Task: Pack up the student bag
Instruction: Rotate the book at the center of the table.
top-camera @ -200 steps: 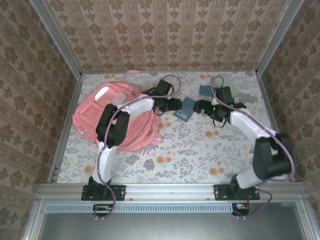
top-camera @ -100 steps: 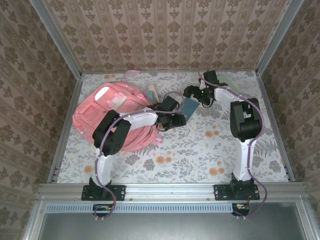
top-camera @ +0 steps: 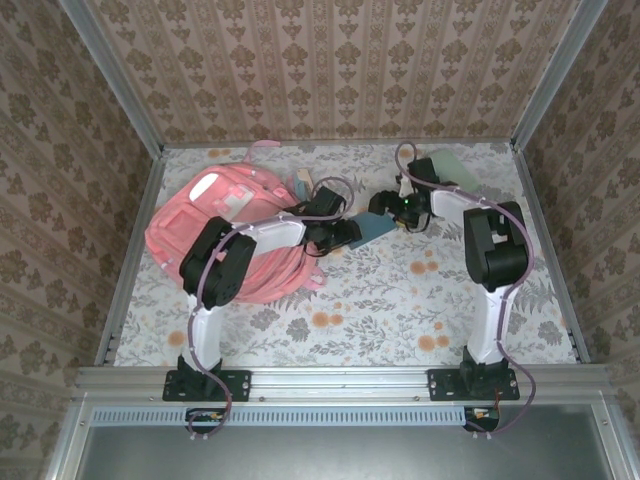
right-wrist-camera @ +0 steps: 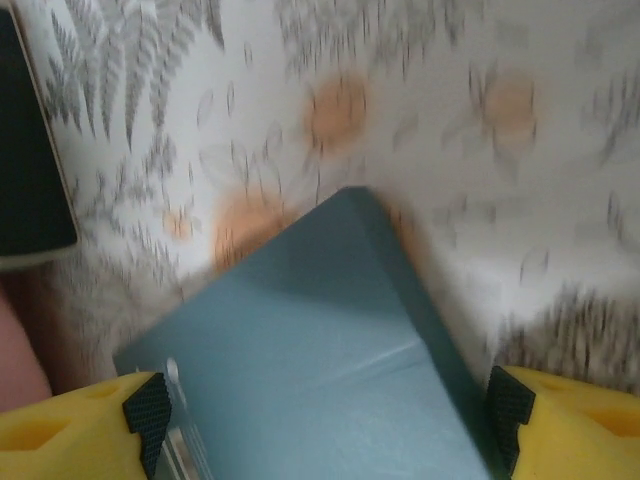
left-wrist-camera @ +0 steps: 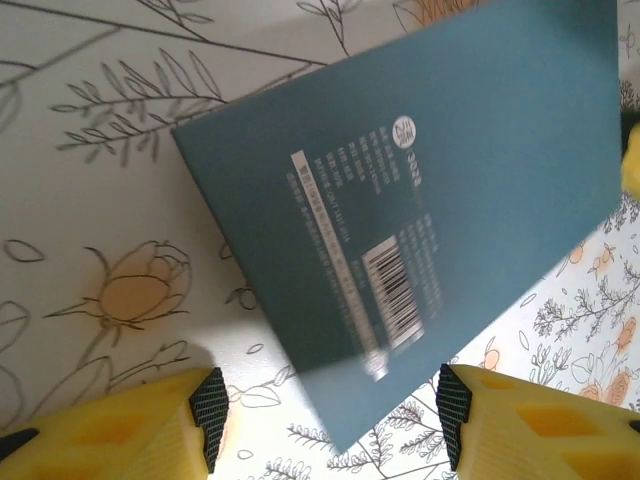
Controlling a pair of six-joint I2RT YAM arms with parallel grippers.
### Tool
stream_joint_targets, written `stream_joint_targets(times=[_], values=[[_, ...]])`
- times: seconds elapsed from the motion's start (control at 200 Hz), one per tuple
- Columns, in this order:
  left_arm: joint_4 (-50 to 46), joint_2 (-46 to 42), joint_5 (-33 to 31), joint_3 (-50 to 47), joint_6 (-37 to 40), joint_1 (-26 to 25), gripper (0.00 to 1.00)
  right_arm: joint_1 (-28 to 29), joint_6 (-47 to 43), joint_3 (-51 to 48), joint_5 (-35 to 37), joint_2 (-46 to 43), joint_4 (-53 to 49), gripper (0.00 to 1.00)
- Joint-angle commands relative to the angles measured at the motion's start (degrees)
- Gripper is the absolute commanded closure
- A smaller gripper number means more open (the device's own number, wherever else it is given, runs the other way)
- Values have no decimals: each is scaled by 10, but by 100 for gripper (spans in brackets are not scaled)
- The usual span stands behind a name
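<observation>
The soft pink fabric bag [top-camera: 200, 225] slumps at upper left on the floral desk [top-camera: 400, 300], the left pincer [left-wrist-camera: 330, 420] gapes loose around a flat teal book's [left-wrist-camera: 420, 180] corner, and the right pincer [right-wrist-camera: 325, 415] straddles it, grip impossible to tell.

The table [top-camera: 380, 300] is lit softly and evenly in the top view. A grey shadow is cast under the blue book [left-wrist-camera: 430, 200] at the left wrist. The right wrist view is blurred.
</observation>
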Motion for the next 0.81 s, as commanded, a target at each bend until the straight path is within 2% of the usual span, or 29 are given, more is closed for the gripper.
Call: stream_joint_targets(times=[0.0,0.13,0.235,0.58,0.705,0.8], values=[[-10,-31,-25,-19,0,13,39,19,22,-73,-20,-69,17,15],[-5,-28,-11,-24,7,23,39,31,34,-152,1,-120,39,15],[-7,-24,-12,-23,14,29,40,29,26,-173,27,-126,38,13],[-58,9,-14,51,96,44,45,12,13,-123,45,-96,26,12],[-66,30,-9,65,100,47,50,13,5,-96,45,-76,18,13],[-57,45,10,67,94,46,59,13,8,-81,29,-52,16,14]])
